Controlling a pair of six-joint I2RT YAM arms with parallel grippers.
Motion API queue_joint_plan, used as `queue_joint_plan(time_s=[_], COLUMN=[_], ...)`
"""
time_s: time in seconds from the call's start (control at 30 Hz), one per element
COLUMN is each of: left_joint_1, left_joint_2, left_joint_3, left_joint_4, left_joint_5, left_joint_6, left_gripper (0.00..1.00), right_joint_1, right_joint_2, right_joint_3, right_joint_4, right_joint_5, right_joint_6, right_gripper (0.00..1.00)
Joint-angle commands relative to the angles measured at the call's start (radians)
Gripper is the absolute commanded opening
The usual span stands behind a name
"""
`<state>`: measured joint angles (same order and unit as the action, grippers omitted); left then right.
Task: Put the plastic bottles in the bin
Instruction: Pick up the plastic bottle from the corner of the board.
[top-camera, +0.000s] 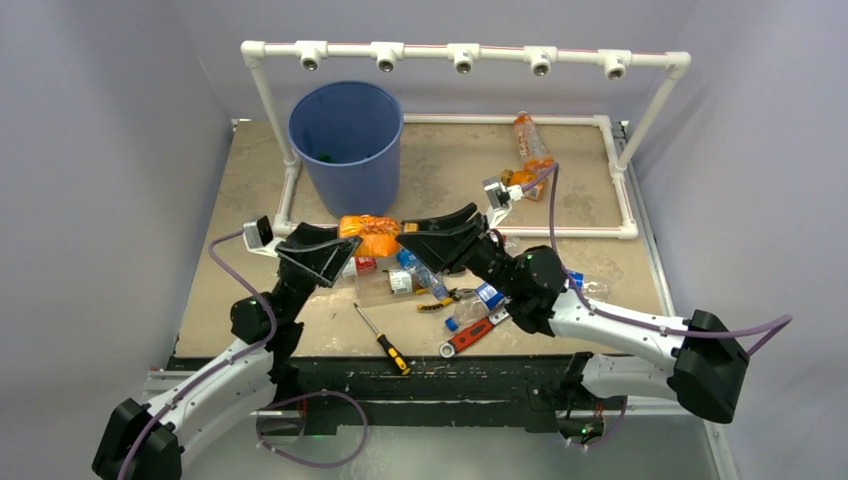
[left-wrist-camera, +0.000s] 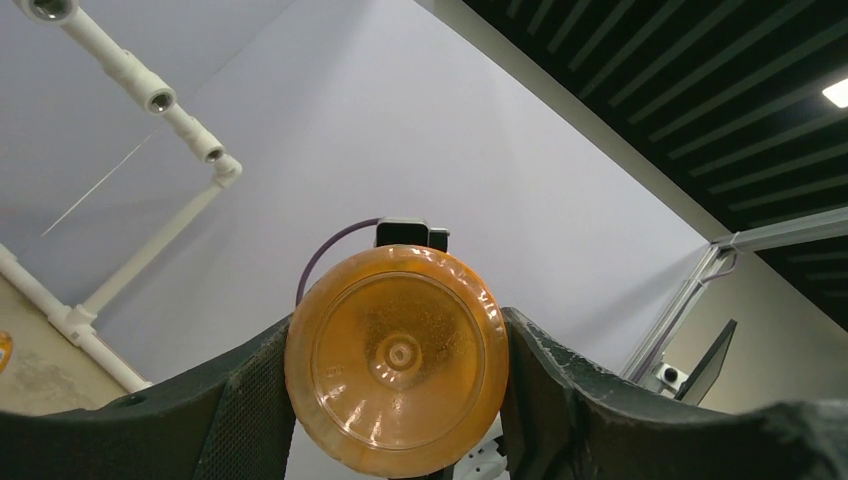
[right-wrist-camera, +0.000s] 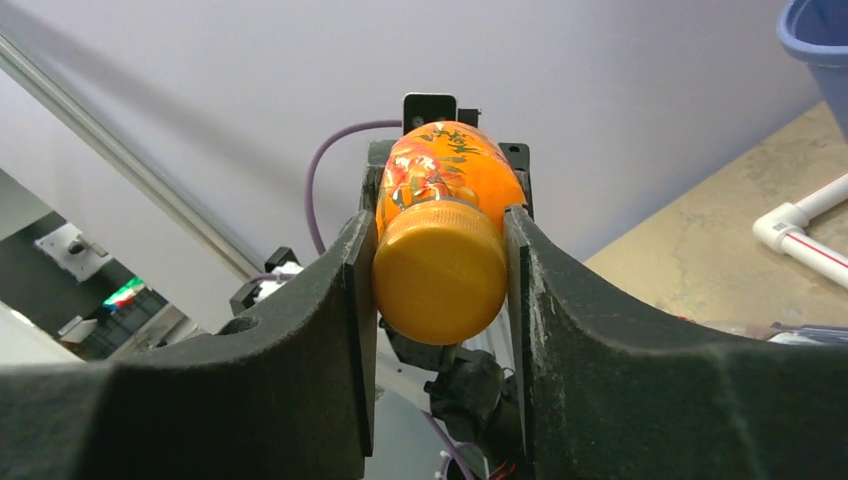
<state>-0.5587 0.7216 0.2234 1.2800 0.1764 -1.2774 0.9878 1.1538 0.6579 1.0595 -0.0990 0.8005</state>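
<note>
- Orange bottle (top-camera: 370, 233): it lies level in the air just in front of the bin (top-camera: 350, 185), above the clutter on the bench (top-camera: 460, 170), held from both ends at once.
- Left claw (top-camera: 342, 240): closed down to the width of the bottle's base end. Its wrist view shows the round base filling the gap and touching both fingers.
- Right claw (top-camera: 415, 232): closed on the orange cap, with both fingers against it in its wrist view.
- Step in hand, as I judge it: a handover or shared carry on the way to the bin. Only one claw should do the carrying, because two arms pulling on one bottle could twist it free.
- Best choice: keep the right grip, since it has just closed on the cap end. Open the left claw fully first, then draw it straight back along the bottle's axis so the fingers do not drag the base.
- Next, raise the bottle well above the blue rim before moving across, as the wall is tall and the bin could tip if knocked.
- Release only once the whole bottle is over the opening.
- Remaining work: several bottles (top-camera: 420, 275) lie beneath the arms beside a screwdriver (top-camera: 382, 340), and another bottle (top-camera: 530, 140) lies far right.
</note>
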Motion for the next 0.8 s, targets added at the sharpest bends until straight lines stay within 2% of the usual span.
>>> queue_joint_plan(time_s=[0.0,0.17,0.23,0.27,0.37,0.53,0.63,0.77], left_joint_1=[-0.01,-0.01,-0.01,-0.01,-0.01,-0.01,-0.01,-0.01], left_joint_2=[-0.045,-0.118,-0.15,-0.17,-0.247,-0.311,-0.247,-0.099], left_joint_3=[0.036,0.068,0.074,0.084,0.153,0.352,0.482,0.608], left_joint_4=[-0.071,-0.259,-0.332,-0.394,-0.655,-1.11,-1.38,-1.62], left_joint_5=[0.034,0.026,0.011,-0.006,-0.056,-0.186,-0.347,-0.572], left_joint_6=[0.014,0.079,0.099,0.112,0.237,0.57,0.729,0.809], left_gripper=[0.39,0.71,0.92,0.95,0.99,0.99,0.97,0.95], right_joint_1=[0.011,0.012,0.012,0.011,0.012,0.011,0.012,0.011], right_joint_2=[-0.026,-0.092,-0.136,-0.163,-0.232,-0.296,-0.251,-0.093], right_joint_3=[0.032,0.054,0.073,0.084,0.124,0.267,0.388,0.591], right_joint_4=[-0.011,-0.129,-0.204,-0.248,-0.402,-0.733,-0.895,-1.051], right_joint_5=[-0.034,0.005,0.025,0.039,0.092,0.245,0.334,0.426], right_joint_6=[-0.002,-0.059,-0.1,-0.124,-0.197,-0.364,-0.432,-0.501], right_gripper=[0.0,0.0,0.0,0.0,0.0,0.0,0.0,0.0])
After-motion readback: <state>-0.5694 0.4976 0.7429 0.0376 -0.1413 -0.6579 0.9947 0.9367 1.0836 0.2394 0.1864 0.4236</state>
